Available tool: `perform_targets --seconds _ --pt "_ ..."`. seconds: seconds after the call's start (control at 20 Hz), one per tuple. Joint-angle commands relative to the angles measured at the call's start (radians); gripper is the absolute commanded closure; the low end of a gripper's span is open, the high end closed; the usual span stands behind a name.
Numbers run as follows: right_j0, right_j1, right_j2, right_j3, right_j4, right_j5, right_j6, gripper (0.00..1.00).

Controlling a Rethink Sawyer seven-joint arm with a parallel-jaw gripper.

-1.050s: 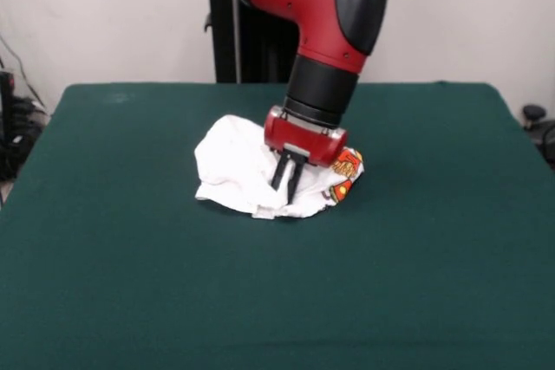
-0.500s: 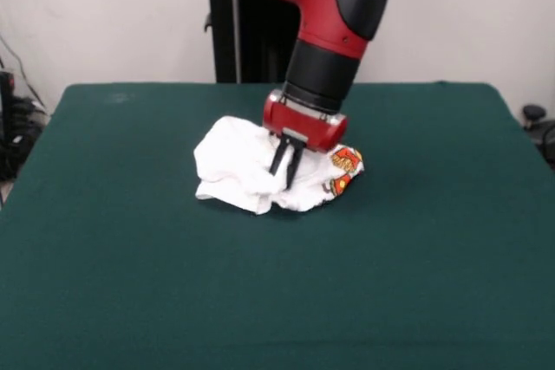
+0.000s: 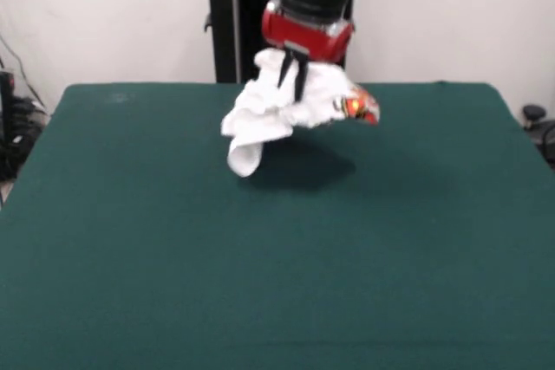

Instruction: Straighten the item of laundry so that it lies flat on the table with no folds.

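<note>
Two black fingers (image 3: 293, 84) pinch the bunched garment (image 3: 286, 110), which hangs below them, above the table (image 3: 277, 257).

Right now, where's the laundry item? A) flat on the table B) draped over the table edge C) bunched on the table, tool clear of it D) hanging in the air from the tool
D: the white printed garment hangs crumpled from the tool, which is shut on it, with its shadow on the green table beneath showing it has no contact with the top.
</note>
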Motion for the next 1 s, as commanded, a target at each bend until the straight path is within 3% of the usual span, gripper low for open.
perform_targets --seconds 0.05,0.4,0.55,0.65,0.75,0.85,1.0 --pt "0.114 -0.091 -0.12 -0.095 -0.022 0.318 0.323 1.0" --pt "0.168 -0.108 -0.121 -0.136 0.011 0.42 0.394 1.0" --pt "0.159 -0.094 -0.137 -0.135 0.007 0.342 0.36 1.0" --pt "0.138 -0.077 -0.156 -0.124 -0.025 0.188 0.302 1.0" --pt "0.164 -0.037 -0.241 -0.134 -0.071 0.012 0.31 1.0" --pt "0.25 0.015 -0.364 -0.14 -0.069 -0.11 0.366 1.0" --pt "0.424 0.148 -0.569 -0.148 0.039 -0.17 0.455 1.0"
